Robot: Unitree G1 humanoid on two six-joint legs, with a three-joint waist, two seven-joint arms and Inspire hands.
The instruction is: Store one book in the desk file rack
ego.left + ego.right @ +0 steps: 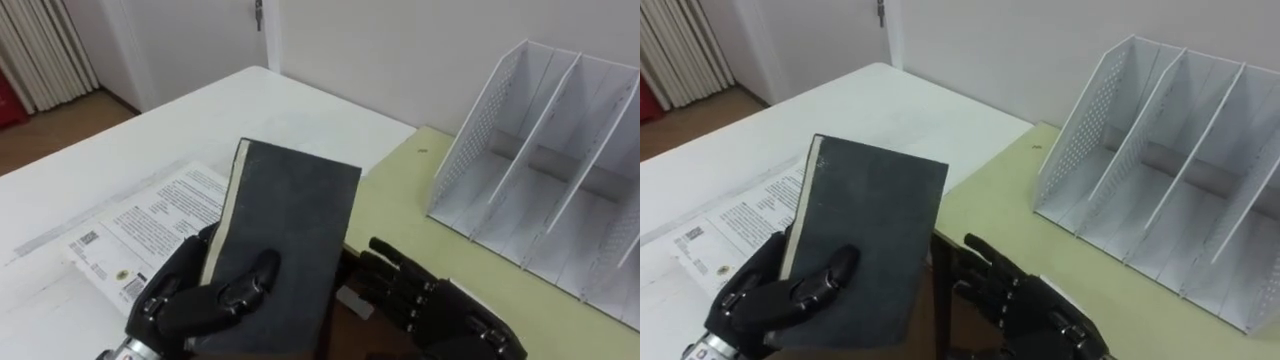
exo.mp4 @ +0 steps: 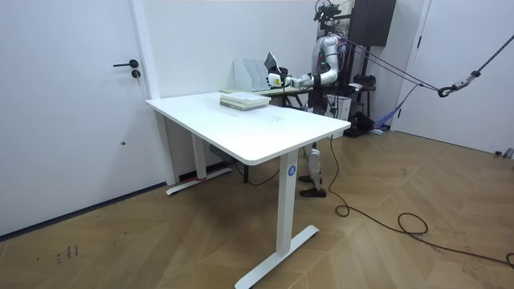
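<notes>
Clutching book [image 1: 290, 215] w/ curled L hand [image 1: 185, 300].

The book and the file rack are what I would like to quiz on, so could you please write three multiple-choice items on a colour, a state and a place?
1. What colour is the file rack?
A. black
B. white
C. red

2. How is the right hand?
A. open, fingers spread
B. shut in a fist
C. gripping the file rack

3. Where is the book?
A. in the file rack
B. under the right hand
C. in the left hand

Key: B, its walls and dividers are white; A, its spread fingers hold nothing; C, the left hand's fingers curl round the cover.
</notes>
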